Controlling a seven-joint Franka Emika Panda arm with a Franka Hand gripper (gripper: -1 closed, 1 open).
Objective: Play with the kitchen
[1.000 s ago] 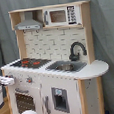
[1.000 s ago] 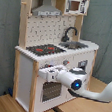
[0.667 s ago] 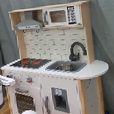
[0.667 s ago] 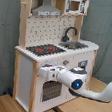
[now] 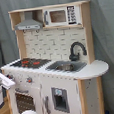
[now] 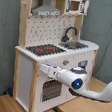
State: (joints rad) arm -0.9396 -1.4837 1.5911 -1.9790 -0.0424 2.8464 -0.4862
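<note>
Grey curtain was seen behind the kitchen (image 5: 53, 63) in the first exterior view, which stood at centre; only arm parts showed at the first exterior view's left. In the second exterior view the arm was stretched level, its gripper (image 6: 44, 68) at the stove knobs above the oven door (image 6: 51, 89); finger state could not be told. Pushing harder might tip the toy.

Kitchen (image 5: 61, 87) (image 6: 27, 71): tall toy unit, white body with light-wood sides and top frame, standing upright on a wooden floor before a grey curtain. Worktop carries a black hob (image 5: 29, 62) (image 6: 45, 49) with red rings and a sink (image 5: 66, 66) (image 6: 77, 45) with a black curved faucet (image 5: 76, 50) (image 6: 70, 32). Pale back panel above. Grey hood (image 5: 28, 25) (image 6: 46, 11) and microwave (image 5: 61, 16) (image 6: 76, 5) sit on top. Oven door (image 5: 25, 100) (image 6: 51, 89) below the hob.
</note>
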